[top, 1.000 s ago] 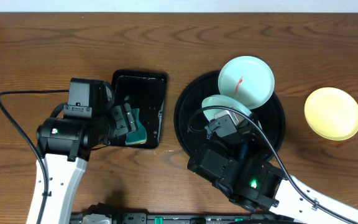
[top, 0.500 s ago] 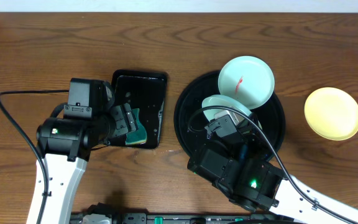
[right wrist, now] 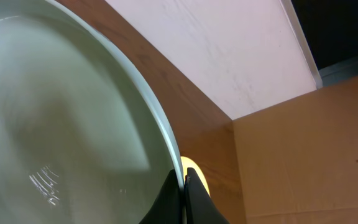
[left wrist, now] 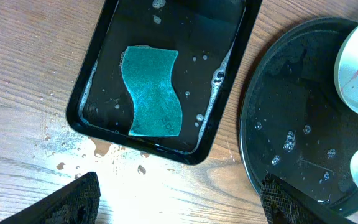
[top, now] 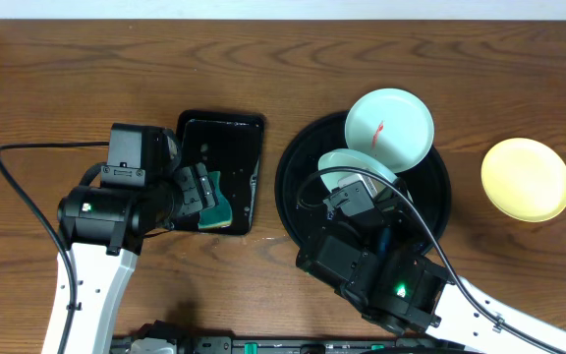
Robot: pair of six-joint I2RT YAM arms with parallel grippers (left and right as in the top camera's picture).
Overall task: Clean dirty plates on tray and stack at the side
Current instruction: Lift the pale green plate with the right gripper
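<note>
Above the water-spotted wooden table (left wrist: 17, 81), the left hand (left wrist: 182, 202) gapes wide; the right hand (right wrist: 183, 190) pinches a mint plate (right wrist: 55, 112).

Robot lab bench: bare wood worktop (top: 86, 69), loose black cable (top: 47, 146) behind the left jaws, plain white wall (right wrist: 229, 56) and cardboard (right wrist: 303, 155) beyond the right jaws.

Overhead camera: fixed above, facing straight down on the whole table (top: 67, 79). Left wrist camera: looks down from nearer on the rectangular tray (left wrist: 210, 25) and part of the round tray (left wrist: 278, 93), both shared with overhead. Right wrist camera: tight against a plate (right wrist: 73, 112), angled up toward the wall (right wrist: 216, 50).
</note>
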